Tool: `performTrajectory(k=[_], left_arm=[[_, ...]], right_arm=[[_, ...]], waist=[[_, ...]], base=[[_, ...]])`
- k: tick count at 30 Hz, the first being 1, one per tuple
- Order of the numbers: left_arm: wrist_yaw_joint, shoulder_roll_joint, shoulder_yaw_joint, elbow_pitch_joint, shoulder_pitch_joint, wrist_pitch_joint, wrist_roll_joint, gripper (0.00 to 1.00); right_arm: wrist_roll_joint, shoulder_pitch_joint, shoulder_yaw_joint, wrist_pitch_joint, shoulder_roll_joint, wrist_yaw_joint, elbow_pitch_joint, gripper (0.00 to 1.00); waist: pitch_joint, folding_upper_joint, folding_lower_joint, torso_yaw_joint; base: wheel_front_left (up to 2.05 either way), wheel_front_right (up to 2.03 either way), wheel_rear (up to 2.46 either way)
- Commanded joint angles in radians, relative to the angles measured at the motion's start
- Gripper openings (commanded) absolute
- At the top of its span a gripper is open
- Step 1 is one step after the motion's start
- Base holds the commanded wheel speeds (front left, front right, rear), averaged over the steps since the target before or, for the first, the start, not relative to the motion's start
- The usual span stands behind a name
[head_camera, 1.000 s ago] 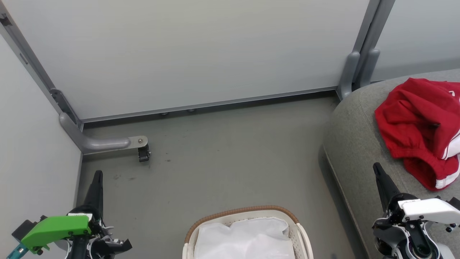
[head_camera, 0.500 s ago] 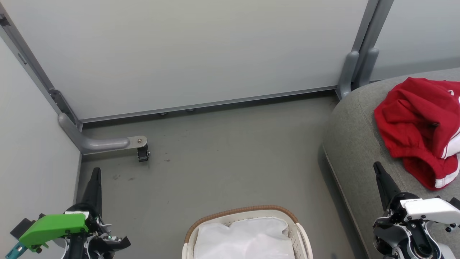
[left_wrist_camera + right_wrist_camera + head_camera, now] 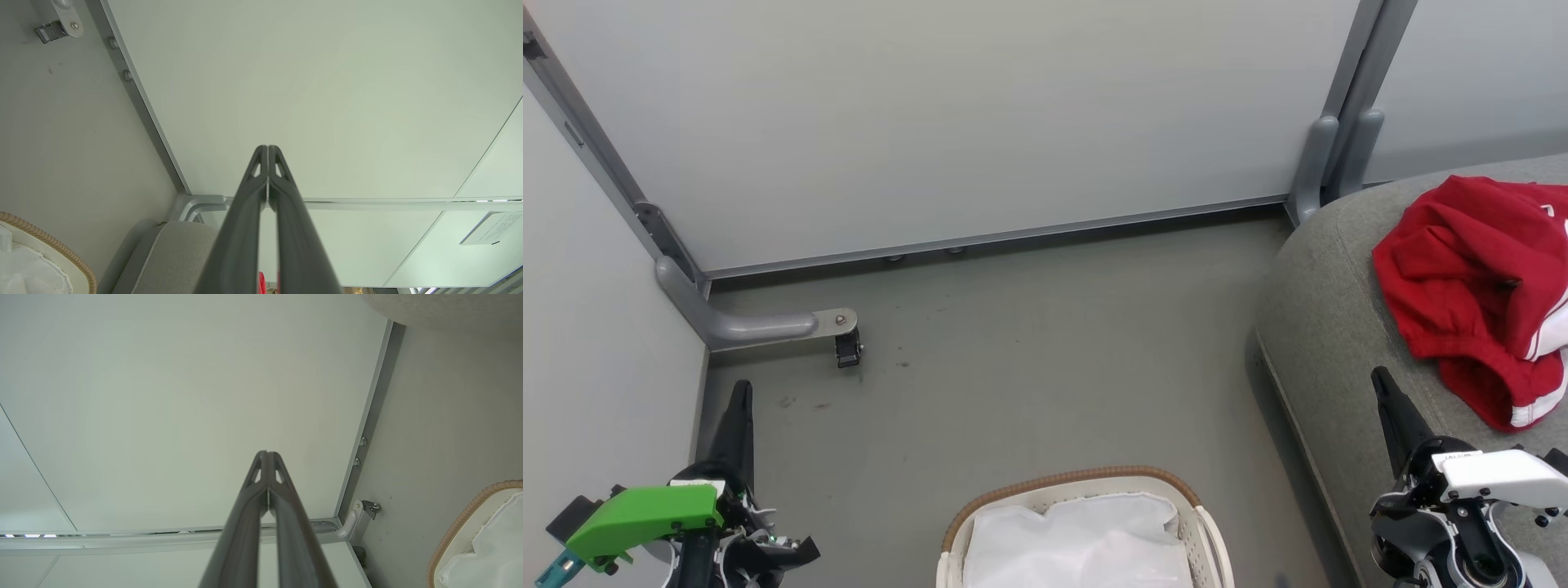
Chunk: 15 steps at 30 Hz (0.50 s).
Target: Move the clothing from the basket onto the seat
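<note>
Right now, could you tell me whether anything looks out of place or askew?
Nothing stands out. The clothing lies crumpled on the seat; the basket's visible part holds just white lining. The left tool and right tool are shut, empty.

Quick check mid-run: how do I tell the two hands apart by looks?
The left hand has a bright green wrist cover with a teal tip; the right hand has a white cover. Both have two long, dark, tapered fingers with small triangular cut-outs near the tips.

Left tool (image 3: 267, 148) closed, basket (image 3: 53, 247) rim, seat (image 3: 171, 253) corner
</note>
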Motion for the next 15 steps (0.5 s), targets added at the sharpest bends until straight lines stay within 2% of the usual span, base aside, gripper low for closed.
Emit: performTrajectory(k=[1, 15], left_arm=[[-0.004, 0.003, 0.003, -0.001, -0.010, 0.004, -0.003, 0.00], [-0.004, 0.002, 0.003, -0.001, -0.010, 0.004, -0.002, 0.00]], right_arm=[[0.003, -0.008, -0.002, 0.003, -0.006, 0.000, -0.004, 0.00], [0.003, -0.008, -0.002, 0.003, -0.006, 0.000, -0.004, 0.00]], waist=[[0.000, 0.0000, 0.0000, 0.000], [0.000, 0.0000, 0.0000, 0.000]], base=[[0.00, 0.00, 0.00], [0.00, 0.00, 0.00]])
